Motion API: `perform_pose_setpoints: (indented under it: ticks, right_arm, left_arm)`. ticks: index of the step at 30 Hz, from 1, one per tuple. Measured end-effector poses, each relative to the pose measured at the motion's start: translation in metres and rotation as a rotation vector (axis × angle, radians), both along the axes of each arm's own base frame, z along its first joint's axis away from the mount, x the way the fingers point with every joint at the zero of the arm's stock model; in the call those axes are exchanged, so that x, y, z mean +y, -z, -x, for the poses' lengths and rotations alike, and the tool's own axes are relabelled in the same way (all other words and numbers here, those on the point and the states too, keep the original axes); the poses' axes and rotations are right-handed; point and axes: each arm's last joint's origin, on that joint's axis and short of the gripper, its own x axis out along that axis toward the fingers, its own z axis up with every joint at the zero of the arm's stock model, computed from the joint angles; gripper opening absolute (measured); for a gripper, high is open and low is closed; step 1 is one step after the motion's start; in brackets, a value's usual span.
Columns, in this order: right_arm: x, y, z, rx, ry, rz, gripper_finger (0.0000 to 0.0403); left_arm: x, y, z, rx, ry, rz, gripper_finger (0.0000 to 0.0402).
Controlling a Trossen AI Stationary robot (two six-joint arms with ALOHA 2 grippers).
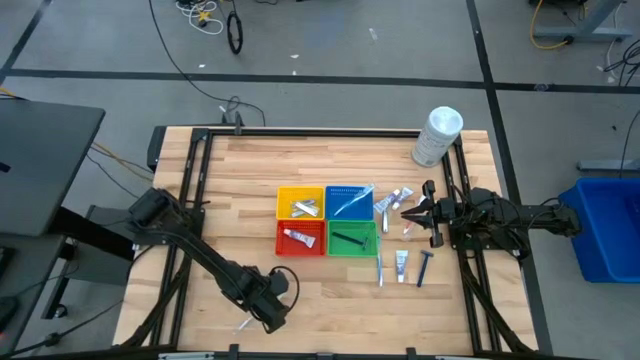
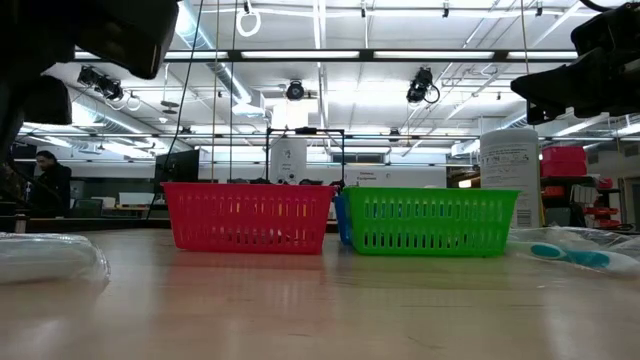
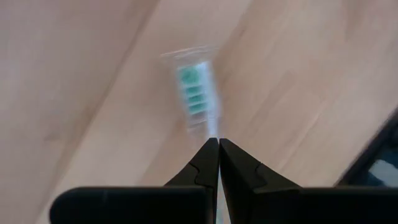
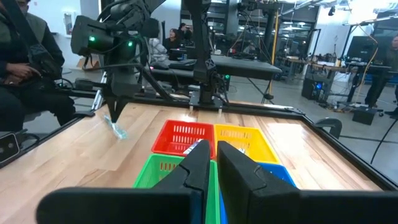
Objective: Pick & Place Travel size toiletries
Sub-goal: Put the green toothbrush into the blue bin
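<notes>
The left tool point(image 3: 218, 144) is hanging over the near-left part of the worktop point(image 1: 250, 160) with its fingers pinched together around the middle part of a wrapped toothbrush point(image 3: 196, 96), whose green-and-white bristle head is sticking out beyond the tips; in the right wrist view the brush is dangling from that tool just above the wood. The right tool point(image 1: 410, 211) is waiting at the right side with its fingers nearly together and nothing visibly between them, beside the loose toiletries point(image 1: 401, 263) lying there: small tubes, another toothbrush and a dark razor. Between the two arms, four baskets are sitting in a block, and the blue basket point(image 1: 349, 201) is already holding a similar pale brush, so that looks like the likely destination, though this is only a judgement. To do the carry well, the left tool should be keeping its pinch firm, since the grip is partway along the brush and the brush could swing or slip, and it should be clearing the red basket point(image 1: 300, 237) rim before lowering and releasing inside. The white container point(image 1: 436, 135) at the far right corner is carrying printed text, but it is too small to read.
</notes>
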Motion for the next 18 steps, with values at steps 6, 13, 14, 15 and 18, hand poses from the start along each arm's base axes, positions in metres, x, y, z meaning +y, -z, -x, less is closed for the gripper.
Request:
perform_pose_setpoints:
  ticks: [6, 13, 14, 15, 18]
  right_arm:
    - [0.0000, 0.0000, 0.0000, 0.000, 0.000, 0.000, 0.0040]
    - [0.0000, 0.0001, 0.0000, 0.000, 0.000, 0.000, 0.0040]
    - [0.0000, 0.0001, 0.0000, 0.000, 0.000, 0.000, 0.0040]
    - [0.0000, 0.0001, 0.0000, 0.001, 0.000, 0.000, 0.0040]
    - [0.0000, 0.0001, 0.0000, 0.001, 0.000, 0.000, 0.0041]
  left_arm:
    - [-0.0011, 0.0016, -0.0019, -0.012, -0.045, 0.008, 0.0040]
    - [0.0001, 0.0018, -0.0023, -0.026, -0.079, -0.015, 0.0126]
    - [0.0005, 0.0019, -0.0024, -0.031, -0.089, -0.023, 0.0141]
    - [0.0009, 0.0018, -0.0026, -0.038, -0.097, -0.031, 0.0156]
    - [0.0013, 0.0018, -0.0029, -0.045, -0.107, -0.038, 0.0199]
